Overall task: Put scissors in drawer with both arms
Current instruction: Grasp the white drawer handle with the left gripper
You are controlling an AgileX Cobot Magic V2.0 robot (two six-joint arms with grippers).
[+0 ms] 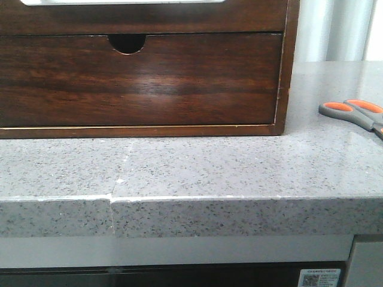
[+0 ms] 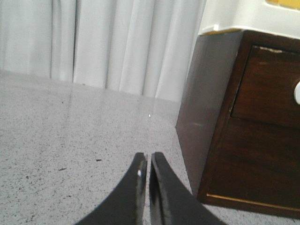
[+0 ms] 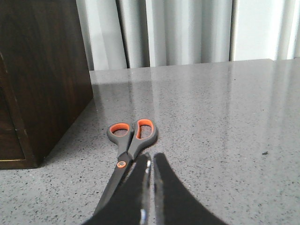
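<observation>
The scissors (image 1: 353, 113), grey with orange-lined loops, lie flat and closed on the counter to the right of the wooden cabinet. In the right wrist view the scissors (image 3: 131, 136) lie just ahead of my right gripper (image 3: 152, 157), which is shut and empty, its tips above the blades near the pivot. The drawer (image 1: 257, 18) is the low dark front at the top of the front view, pushed in, with a wide white strip across its middle. My left gripper (image 2: 149, 157) is shut and empty above bare counter, left of the cabinet. Neither gripper shows in the front view.
Below the drawer is a taller wooden front (image 1: 143, 84) with a half-round notch, also shut. The cabinet's side (image 2: 206, 108) stands close to the right of the left fingers. The speckled grey counter (image 1: 191, 173) ends in a front edge. White curtains hang behind.
</observation>
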